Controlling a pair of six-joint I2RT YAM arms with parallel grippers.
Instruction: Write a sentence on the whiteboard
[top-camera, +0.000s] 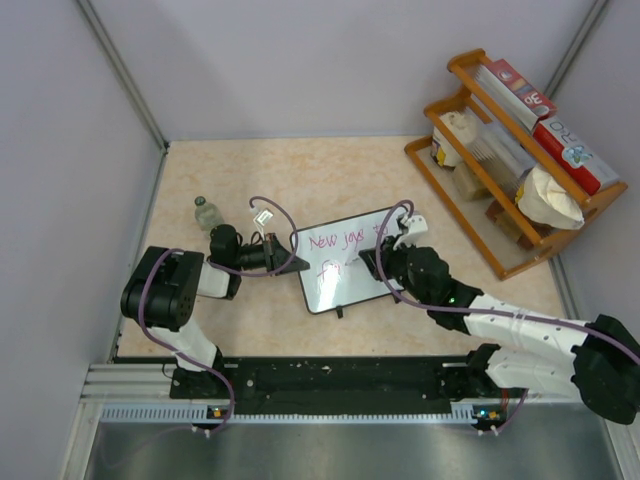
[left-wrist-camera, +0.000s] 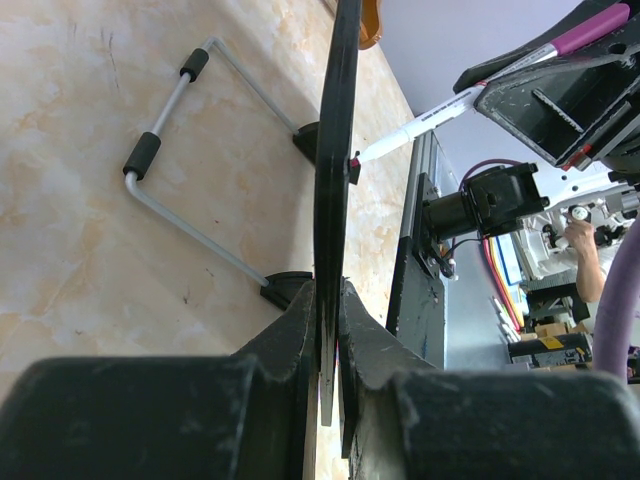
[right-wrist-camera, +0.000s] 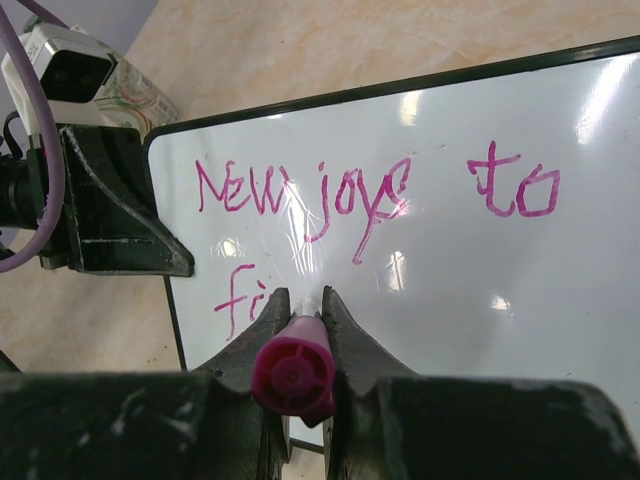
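Observation:
The whiteboard (top-camera: 350, 262) lies at the table's middle, white with a thin black frame. The sentence (right-wrist-camera: 375, 190) on it is pink-magenta handwriting, "New joys to" with "fi" begun on the line below. My left gripper (top-camera: 285, 250) is shut on the board's left edge; in the left wrist view its jaws clamp the board's black edge (left-wrist-camera: 335, 150) seen edge-on. My right gripper (top-camera: 385, 262) is shut on a magenta marker (right-wrist-camera: 292, 372), whose tip touches the board just right of "fi". The marker also shows in the left wrist view (left-wrist-camera: 430, 118).
A small glass bottle (top-camera: 207, 213) stands left of the board, behind the left arm. A wooden rack (top-camera: 510, 160) with boxes and bags stands at the back right. The board's wire stand (left-wrist-camera: 170, 150) lies on the tabletop. Walls close in the left and back.

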